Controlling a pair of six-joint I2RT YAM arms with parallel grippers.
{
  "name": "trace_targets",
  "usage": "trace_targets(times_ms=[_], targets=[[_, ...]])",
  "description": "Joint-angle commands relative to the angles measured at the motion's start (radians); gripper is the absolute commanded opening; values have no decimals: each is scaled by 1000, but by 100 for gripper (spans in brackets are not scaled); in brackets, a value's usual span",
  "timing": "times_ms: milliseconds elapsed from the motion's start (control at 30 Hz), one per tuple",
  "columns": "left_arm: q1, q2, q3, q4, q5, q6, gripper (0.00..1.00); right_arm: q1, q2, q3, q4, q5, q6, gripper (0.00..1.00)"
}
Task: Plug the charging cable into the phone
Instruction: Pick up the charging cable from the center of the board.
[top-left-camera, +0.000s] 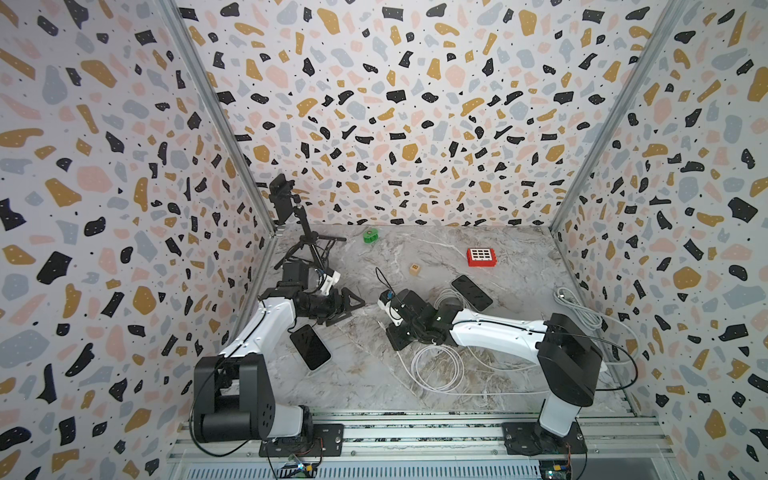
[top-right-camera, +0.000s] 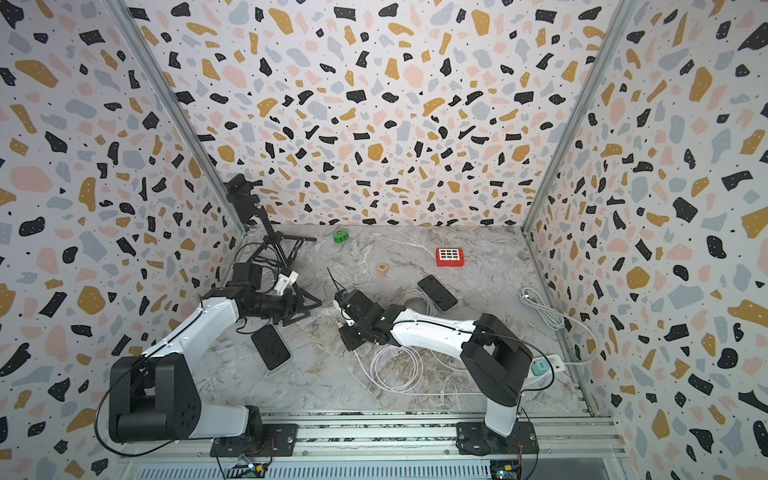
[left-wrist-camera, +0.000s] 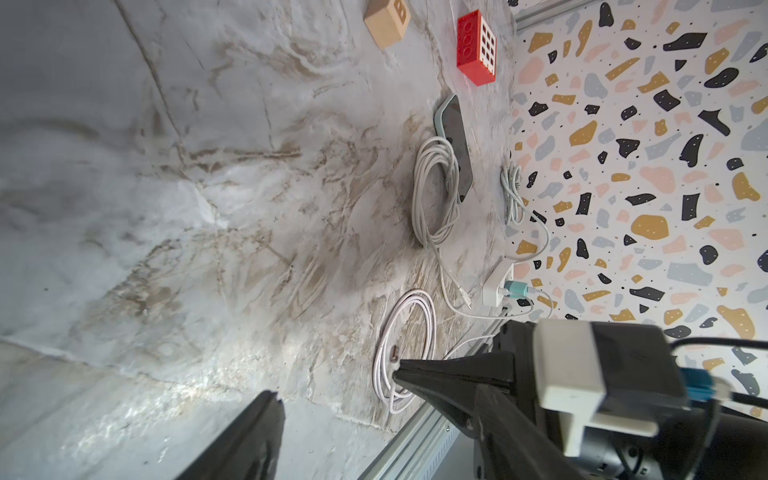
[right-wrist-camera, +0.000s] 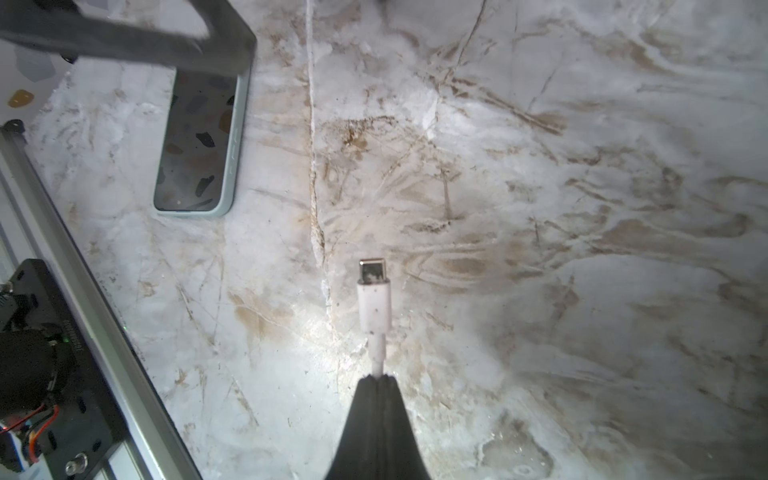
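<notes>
Right gripper (right-wrist-camera: 378, 380) pinches the limp charging cable (right-wrist-camera: 374, 307) just behind its stiff plug — likely the best hold — while left gripper (left-wrist-camera: 334, 382) gapes empty near the phone (right-wrist-camera: 199, 137).

White charging cable (right-wrist-camera: 375, 305), metal plug free; phone (right-wrist-camera: 199, 141) in pale blue case lies flat, screen up, well apart.

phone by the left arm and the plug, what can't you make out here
Phone charging port: too small in both top views, not discernible in the right wrist view.
Phone's far end: covered by a finger of the left gripper in the right wrist view.
Plug: too small at the right gripper's tip to make out in detail in both top views.
Left wrist view: that phone out of frame.
</notes>
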Motion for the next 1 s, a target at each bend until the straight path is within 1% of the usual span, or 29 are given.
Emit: trace_targets(times_ms=[0,67,200,333,533,600,667,700,733,767,800,867,900,933,967], targets=[[-7,13,-25,94,64,-73,76,0,-48,7,84,-5,-28,2],[-23,26,-30,108,80,-97,76,1,-46,8,101,-12,-31,2],[-51,29,-43,126,65,-121,75,1,-36,7,133,-19,-33,2],[-71,40,-71,185,101,-176,70,1,-30,4,147,-22,-28,2],[-112,58,-81,188,78,-199,69,2,-24,1,162,-50,-24,2],[-121,69,-81,195,80,-210,66,2,-18,2,162,-48,-22,2],[-129,76,-79,199,88,-216,57,2,-17,1,162,-45,-23,2],[-132,81,-79,201,93,-218,47,2,-17,0,162,-41,-21,2],[-135,84,-78,203,101,-220,32,2,-18,-3,162,-39,-20,2],[-137,87,-75,207,110,-221,23,2,-18,-6,162,-36,-19,2],[-138,91,-72,209,119,-220,18,2,-18,-9,177,-32,-17,2],[-139,94,-65,212,142,-219,12,2,-20,-15,199,-32,-16,2],[-139,96,-60,213,153,-215,6,2,-22,-20,203,-33,-15,3],[-139,99,-53,212,165,-209,1,2,-27,-26,208,-34,-15,5],[-139,101,-44,209,176,-198,0,2,-30,-32,212,-38,-12,10]])
